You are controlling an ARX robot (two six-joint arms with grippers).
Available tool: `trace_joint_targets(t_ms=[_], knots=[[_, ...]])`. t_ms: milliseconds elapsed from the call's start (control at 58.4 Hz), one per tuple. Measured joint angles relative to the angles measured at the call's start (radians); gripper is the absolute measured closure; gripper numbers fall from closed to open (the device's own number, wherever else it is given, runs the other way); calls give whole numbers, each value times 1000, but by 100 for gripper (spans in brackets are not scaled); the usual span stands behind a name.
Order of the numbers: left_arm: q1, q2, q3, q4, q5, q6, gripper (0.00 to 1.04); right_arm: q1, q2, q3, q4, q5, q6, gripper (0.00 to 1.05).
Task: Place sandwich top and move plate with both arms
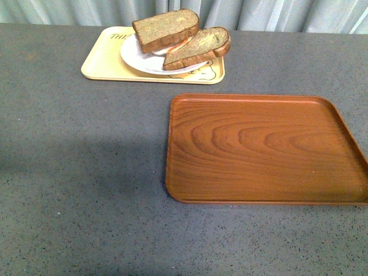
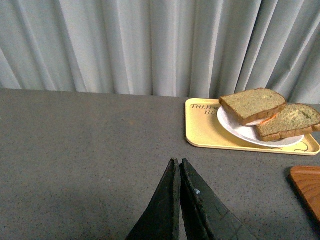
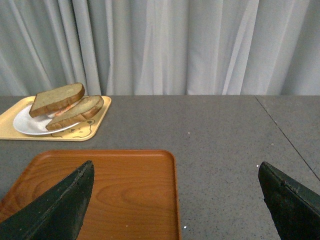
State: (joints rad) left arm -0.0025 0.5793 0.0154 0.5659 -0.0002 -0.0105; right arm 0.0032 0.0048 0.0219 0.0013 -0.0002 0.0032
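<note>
Front view: grey speckled desk (image 1: 86, 172), no arm or claw visible. Far side, pale yellow tray (image 1: 103, 60) with dark lettering and part of a drawing, carrying the white round plate (image 1: 133, 54). On the plate two brown bread slices: the sandwich top (image 1: 165, 29), thick, squarish, darker crust, rounded corners, leaning tilted with one edge up; just beside it, touching, the domed slice (image 1: 198, 48) with a rounded end, and a bit of orange-pink filling showing between them. Nearer and to the right, a small gap from the yellow tray, a brown wood-grain tray (image 1: 264, 149), nothing on it. Pale curtain (image 1: 259, 14) behind the desk. Left wrist view: left claw (image 2: 179, 170) with its two black fingers pressed together, tips touching, nothing between, hovering over bare desk; yellow tray, plate (image 2: 240, 131), sandwich top (image 2: 252, 105) and domed slice (image 2: 290, 121) lie well ahead of it, corner of wood tray (image 2: 307, 187) at the picture's edge. Right wrist view: right claw (image 3: 175, 172) spread wide, fingers (image 3: 65, 205) far apart, holding nothing, over the near part of the wood tray (image 3: 125, 185); sandwich top (image 3: 56, 98) on the plate (image 3: 27, 125) far off on the yellow tray.
</note>
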Motion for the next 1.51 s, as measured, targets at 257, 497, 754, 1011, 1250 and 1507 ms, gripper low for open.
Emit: trace_joint_targets(t_ms=[257, 497, 754, 1011, 1250, 1507], knots=[[0, -151, 0, -140, 0, 0, 103, 0, 0, 0, 0, 0, 0, 9], [0, -269, -1, -254, 0, 0, 103, 0, 0, 0, 0, 0, 0, 9], [0, -350, -1, -336, 0, 0, 103, 0, 0, 0, 0, 0, 0, 9], [0, -458, 0, -465, 0, 0, 103, 0, 0, 0, 0, 0, 0, 9], [1, -563, 0, -566, -1, 1, 103, 0, 0, 0, 0, 0, 0, 9], [1, -563, 0, -566, 0, 0, 103, 0, 0, 0, -1, 0, 0, 9]])
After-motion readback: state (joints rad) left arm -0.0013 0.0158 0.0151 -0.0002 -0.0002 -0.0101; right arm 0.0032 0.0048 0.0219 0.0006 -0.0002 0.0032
